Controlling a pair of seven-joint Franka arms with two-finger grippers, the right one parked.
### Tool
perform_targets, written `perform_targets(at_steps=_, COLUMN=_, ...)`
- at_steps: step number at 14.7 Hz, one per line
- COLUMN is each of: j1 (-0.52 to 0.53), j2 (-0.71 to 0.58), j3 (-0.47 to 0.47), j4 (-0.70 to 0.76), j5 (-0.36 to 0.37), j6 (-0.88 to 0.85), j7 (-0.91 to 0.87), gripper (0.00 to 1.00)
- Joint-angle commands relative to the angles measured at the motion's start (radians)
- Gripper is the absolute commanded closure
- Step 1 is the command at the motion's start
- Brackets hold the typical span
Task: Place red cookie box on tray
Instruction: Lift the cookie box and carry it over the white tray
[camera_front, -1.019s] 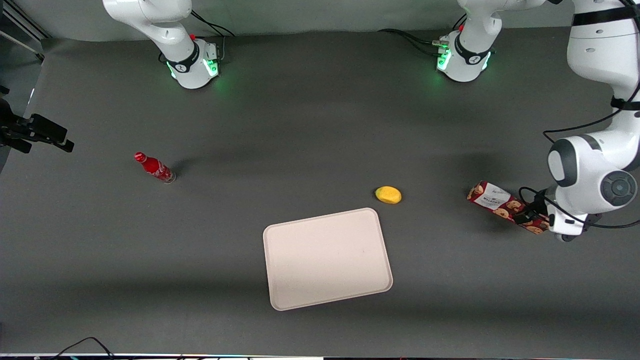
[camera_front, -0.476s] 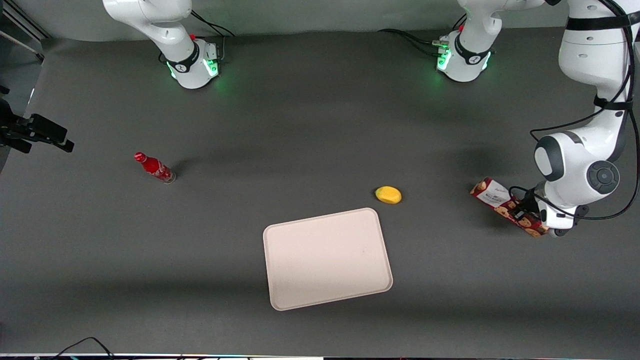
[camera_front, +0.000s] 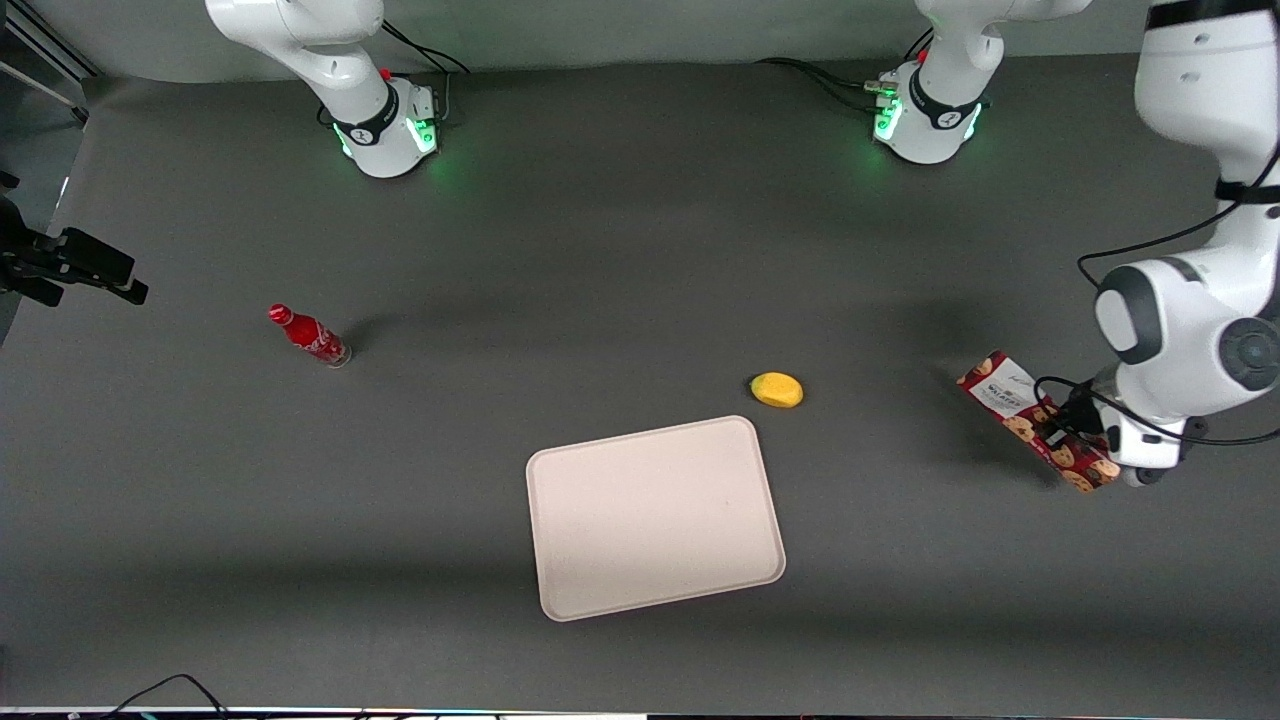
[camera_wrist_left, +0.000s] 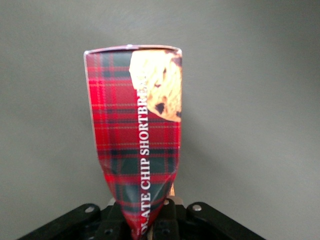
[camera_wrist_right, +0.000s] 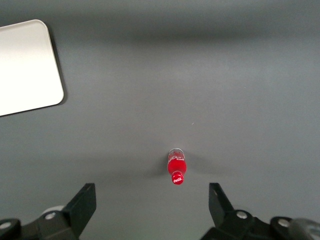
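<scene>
The front view looks down steeply from high above the near table edge, taking in the whole table (camera_front: 620, 250), both arm bases at the far edge, the tray (camera_front: 655, 517) and bottle (camera_front: 310, 336). The left wrist view sits close on the gripper (camera_wrist_left: 150, 225), looking along the box (camera_wrist_left: 137, 150) it holds, with bare table around. The right wrist view looks down from well above; it shares the bottle (camera_wrist_right: 176, 169) and a tray corner (camera_wrist_right: 30, 65) with the front view.
</scene>
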Motion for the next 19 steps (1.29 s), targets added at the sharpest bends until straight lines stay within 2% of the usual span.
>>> perform_targets(at_steps=1, j1=-0.014, j2=-0.065, j3=-0.040, j4=0.319, j5=0.011, j6=-0.421, j7=-0.058, gripper=1.00)
perform_targets(at_steps=3, j1=-0.017, j2=-0.055, j3=-0.096, j4=0.472, j5=0.015, j6=-0.565, j7=-0.092, gripper=1.00)
perform_targets(at_steps=5, j1=-0.027, j2=-0.056, j3=-0.161, j4=0.536, j5=0.018, j6=-0.606, j7=-0.162, gripper=1.00)
perform_targets(at_steps=10, j1=-0.031, j2=-0.006, j3=-0.432, j4=0.628, j5=0.196, j6=-0.614, j7=-0.215, gripper=1.00)
perform_targets(at_steps=11, j1=-0.031, j2=0.035, j3=-0.493, j4=0.664, j5=0.239, j6=-0.610, j7=-0.215, gripper=1.00)
perform_targets(at_steps=13, j1=-0.038, j2=0.114, j3=-0.552, j4=0.706, j5=0.294, j6=-0.593, j7=-0.218, gripper=1.00)
perform_targets(at_steps=18, j1=-0.058, j2=0.295, j3=-0.646, j4=0.714, j5=0.443, j6=-0.392, j7=-0.324, gripper=1.00)
perform_targets(at_steps=19, j1=-0.058, j2=0.319, j3=-0.653, j4=0.714, j5=0.446, j6=-0.352, j7=-0.325, gripper=1.00)
